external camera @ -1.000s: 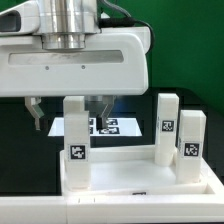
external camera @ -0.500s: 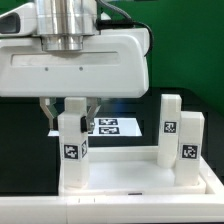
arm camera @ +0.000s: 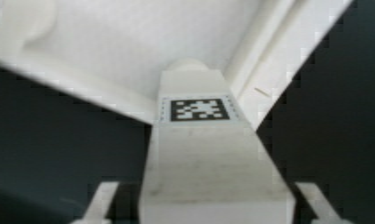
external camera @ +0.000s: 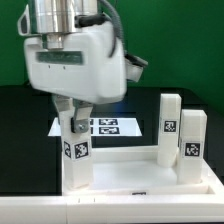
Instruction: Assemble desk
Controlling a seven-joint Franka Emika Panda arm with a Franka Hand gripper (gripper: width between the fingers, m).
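Observation:
The white desk tabletop lies at the front with its rim up, and three blocky tagged legs stand upright on it. The left leg stands at the near left corner. Two more legs stand at the exterior view's right. My gripper is straight above the left leg, with its jaws on either side of the leg's top. In the wrist view the leg runs between the fingers, and the gripper is closed on it. The tabletop's inside lies beyond it.
The marker board lies flat on the black table behind the tabletop. A green wall closes the back. The robot's hand and wrist fill the upper left of the exterior view.
The gripper closed on the left leg's top, and the hand has then turned about its vertical axis. The left leg has turned with the hand; the other legs and the tabletop have not shifted.

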